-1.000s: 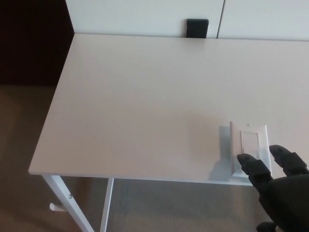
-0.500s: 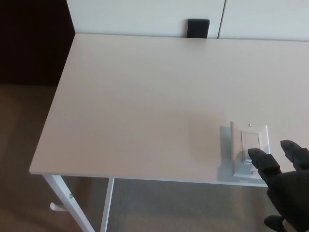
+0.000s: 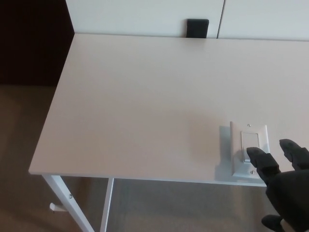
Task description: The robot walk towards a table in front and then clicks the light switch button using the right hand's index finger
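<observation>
A white switch (image 3: 250, 150) lies flat on the pale surface (image 3: 145, 106), close to its near edge and towards the right side. It is a rectangular plate with a narrower rocker set in its middle and a small screw at the top and bottom. The right hand (image 3: 285, 186), black and thick-fingered, comes in from the lower right corner of the head view. Its fingers are spread and hold nothing: one finger (image 3: 263, 160) reaches forward and left, and its tip lies over the lower end of the rocker, covering the plate's near right part; whether it presses down or only rests there cannot be told. The second finger (image 3: 293, 151) points up just beside the plate's right edge, apart from it, and the thumb (image 3: 271, 222) curls low near the bottom of the picture. The left hand does not show. The rest of the surface is bare, with white legs (image 3: 72, 205) under its near left corner. At the far edge a small black block (image 3: 197, 28) stands against white panels (image 3: 145, 14). Brown floor (image 3: 24, 159) shows to the left.
</observation>
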Controlling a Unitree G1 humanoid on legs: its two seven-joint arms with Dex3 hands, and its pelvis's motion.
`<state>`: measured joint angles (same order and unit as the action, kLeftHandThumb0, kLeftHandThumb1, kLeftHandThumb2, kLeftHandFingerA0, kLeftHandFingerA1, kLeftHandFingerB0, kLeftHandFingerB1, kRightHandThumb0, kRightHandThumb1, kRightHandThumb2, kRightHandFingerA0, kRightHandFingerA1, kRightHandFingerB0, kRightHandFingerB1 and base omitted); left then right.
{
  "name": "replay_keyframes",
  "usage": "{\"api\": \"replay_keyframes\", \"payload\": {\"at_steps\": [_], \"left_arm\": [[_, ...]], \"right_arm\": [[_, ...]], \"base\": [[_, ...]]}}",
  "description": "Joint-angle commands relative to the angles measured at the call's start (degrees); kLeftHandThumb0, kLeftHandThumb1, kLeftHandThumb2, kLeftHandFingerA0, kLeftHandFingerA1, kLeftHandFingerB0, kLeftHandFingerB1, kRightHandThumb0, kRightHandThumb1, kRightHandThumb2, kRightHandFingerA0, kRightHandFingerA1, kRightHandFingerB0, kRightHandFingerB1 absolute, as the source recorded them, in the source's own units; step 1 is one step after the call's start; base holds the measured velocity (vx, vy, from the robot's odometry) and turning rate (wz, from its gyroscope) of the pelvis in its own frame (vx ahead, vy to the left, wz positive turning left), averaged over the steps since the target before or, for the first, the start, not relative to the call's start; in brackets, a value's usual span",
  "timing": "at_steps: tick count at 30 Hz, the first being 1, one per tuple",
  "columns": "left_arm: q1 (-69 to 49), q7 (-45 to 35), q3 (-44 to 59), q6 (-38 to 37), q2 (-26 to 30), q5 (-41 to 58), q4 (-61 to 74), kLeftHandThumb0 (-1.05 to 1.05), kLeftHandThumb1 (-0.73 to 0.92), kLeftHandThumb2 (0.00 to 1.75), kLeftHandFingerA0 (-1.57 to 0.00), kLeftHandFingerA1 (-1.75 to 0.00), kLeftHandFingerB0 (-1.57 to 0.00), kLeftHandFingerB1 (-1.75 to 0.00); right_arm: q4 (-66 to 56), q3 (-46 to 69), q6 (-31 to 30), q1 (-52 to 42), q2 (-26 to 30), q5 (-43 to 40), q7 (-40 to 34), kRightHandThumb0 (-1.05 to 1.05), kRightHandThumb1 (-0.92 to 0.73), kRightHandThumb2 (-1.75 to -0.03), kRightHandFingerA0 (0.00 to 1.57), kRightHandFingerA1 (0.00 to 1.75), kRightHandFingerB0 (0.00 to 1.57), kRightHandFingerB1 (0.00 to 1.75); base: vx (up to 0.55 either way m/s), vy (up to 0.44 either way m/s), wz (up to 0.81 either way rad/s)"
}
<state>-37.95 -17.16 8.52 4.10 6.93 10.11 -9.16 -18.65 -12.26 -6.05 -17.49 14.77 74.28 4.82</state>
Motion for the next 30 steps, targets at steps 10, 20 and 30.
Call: {"api": "replay_keyframes", "payload": {"at_steps": [10,20,30], "left_arm": [[-0.23,-0.05,0.22,0.87,0.80,-0.05,-0.14,-0.30,0.69,0.60,-0.47,-0.45,-0.27,-0.35],[-0.38,0.03,0.24,0.97,0.70,0.08,0.51,-0.30,0.68,0.60,-0.47,-0.45,-0.27,-0.36],[-0.51,0.04,0.03,1.05,0.90,-0.21,0.64,-0.31,0.69,0.61,-0.49,-0.46,-0.28,-0.36]], "right_arm": [[3.72,-1.51,-2.83,0.45,2.18,-0.30,0.26,-0.54,-0.41,-0.53,0.00,0.25,0.13,0.29],[1.72,-2.81,-4.39,-0.01,3.36,0.78,2.63,-0.61,-0.37,-0.72,0.00,0.24,0.19,0.43],[-9.68,-0.80,-3.06,-2.91,2.64,-2.23,-0.97,-0.80,-0.47,-0.79,0.00,0.12,0.11,0.12]], "base": [[0.00,0.000,0.00],[0.00,0.000,0.00],[0.00,0.000,0.00]]}}
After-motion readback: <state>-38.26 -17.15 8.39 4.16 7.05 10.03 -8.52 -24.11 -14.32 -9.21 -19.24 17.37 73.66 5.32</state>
